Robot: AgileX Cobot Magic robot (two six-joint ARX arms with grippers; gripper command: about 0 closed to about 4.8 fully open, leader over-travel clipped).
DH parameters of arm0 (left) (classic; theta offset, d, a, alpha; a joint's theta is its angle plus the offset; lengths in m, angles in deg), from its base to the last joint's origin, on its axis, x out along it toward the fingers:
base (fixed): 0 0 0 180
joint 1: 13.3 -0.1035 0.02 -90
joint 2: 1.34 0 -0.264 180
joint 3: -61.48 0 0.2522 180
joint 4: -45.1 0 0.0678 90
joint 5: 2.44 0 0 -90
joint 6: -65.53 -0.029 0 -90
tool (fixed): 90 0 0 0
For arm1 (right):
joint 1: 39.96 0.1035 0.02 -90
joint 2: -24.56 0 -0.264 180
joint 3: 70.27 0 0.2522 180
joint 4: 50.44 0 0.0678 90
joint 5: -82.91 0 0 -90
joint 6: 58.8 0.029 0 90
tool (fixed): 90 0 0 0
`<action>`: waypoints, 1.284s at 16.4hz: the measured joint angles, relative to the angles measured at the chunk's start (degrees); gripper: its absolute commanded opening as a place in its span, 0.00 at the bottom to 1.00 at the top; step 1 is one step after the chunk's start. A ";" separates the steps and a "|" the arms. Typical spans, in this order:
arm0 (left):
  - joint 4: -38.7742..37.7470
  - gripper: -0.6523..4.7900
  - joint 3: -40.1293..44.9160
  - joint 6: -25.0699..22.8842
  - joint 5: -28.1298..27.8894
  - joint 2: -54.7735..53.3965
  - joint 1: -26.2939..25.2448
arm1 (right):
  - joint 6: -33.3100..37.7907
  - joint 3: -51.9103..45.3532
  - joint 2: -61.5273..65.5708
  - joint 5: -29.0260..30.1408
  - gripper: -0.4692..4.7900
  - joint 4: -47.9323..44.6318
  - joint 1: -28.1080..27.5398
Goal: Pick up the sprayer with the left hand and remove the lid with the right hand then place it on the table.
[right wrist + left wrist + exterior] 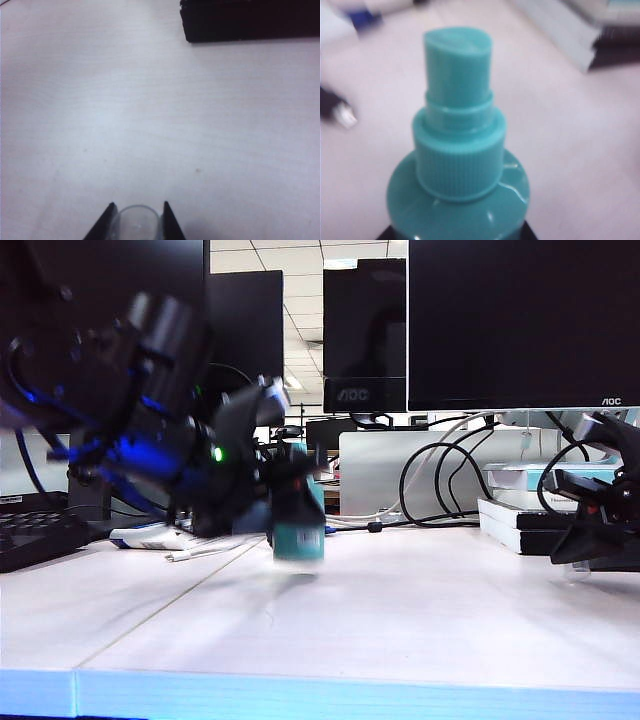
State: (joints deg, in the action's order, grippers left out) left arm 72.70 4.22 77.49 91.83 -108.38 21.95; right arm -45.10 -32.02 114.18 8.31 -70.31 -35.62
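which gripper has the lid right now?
The right gripper, low at the table's right side, pinches the clear lid; the left gripper holds the uncapped teal sprayer.

left gripper [285, 502] low over table at left, clamped on sprayer [298, 525]; right gripper [137, 220] low at right edge, pinching lid [136, 225].

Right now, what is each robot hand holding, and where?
The left gripper holds the teal sprayer by its body. The right gripper pinches the clear lid by its sides.
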 measured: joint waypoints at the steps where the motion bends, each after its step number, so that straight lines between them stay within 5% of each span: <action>1: -0.09 0.11 -0.07 1.05 0.13 -0.57 -0.04 | -0.02 0.00 0.15 -0.07 0.09 -0.74 0.00; 7: -1.07 0.12 -0.22 1.81 0.61 -0.48 -0.11 | -0.09 0.00 0.15 -1.11 0.10 -2.69 0.00; 9: -1.55 0.32 -0.35 1.73 1.53 -0.42 -0.13 | -0.02 0.00 0.15 -0.39 0.37 -2.58 0.00; 10: -1.60 0.52 -0.35 1.64 1.84 -0.44 -0.13 | -0.04 0.00 0.15 -0.33 0.44 -2.58 0.00; 12: -1.75 0.79 -0.35 1.62 2.64 -0.42 -0.11 | 0.24 0.00 0.15 -0.11 0.44 -2.60 0.00; 14: -3.96 0.96 -0.24 1.60 2.75 -0.59 -0.11 | 0.20 0.00 0.15 1.03 0.55 -2.95 0.00; 16: -4.68 0.98 -0.13 -0.24 2.80 -0.59 -0.09 | 0.22 0.00 0.15 1.27 0.58 -3.45 0.00; 20: -2.38 1.00 -0.13 -1.88 2.82 -0.59 -0.09 | 0.22 0.02 0.15 1.38 0.98 -4.87 0.00; 21: -1.14 1.00 -0.13 -2.03 2.80 -0.39 -0.09 | 0.24 0.13 0.15 2.47 1.00 -6.25 -0.02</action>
State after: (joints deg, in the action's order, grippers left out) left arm 71.57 4.08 75.46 94.63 -108.78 21.86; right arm -44.86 -31.89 114.33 10.78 -76.56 -35.64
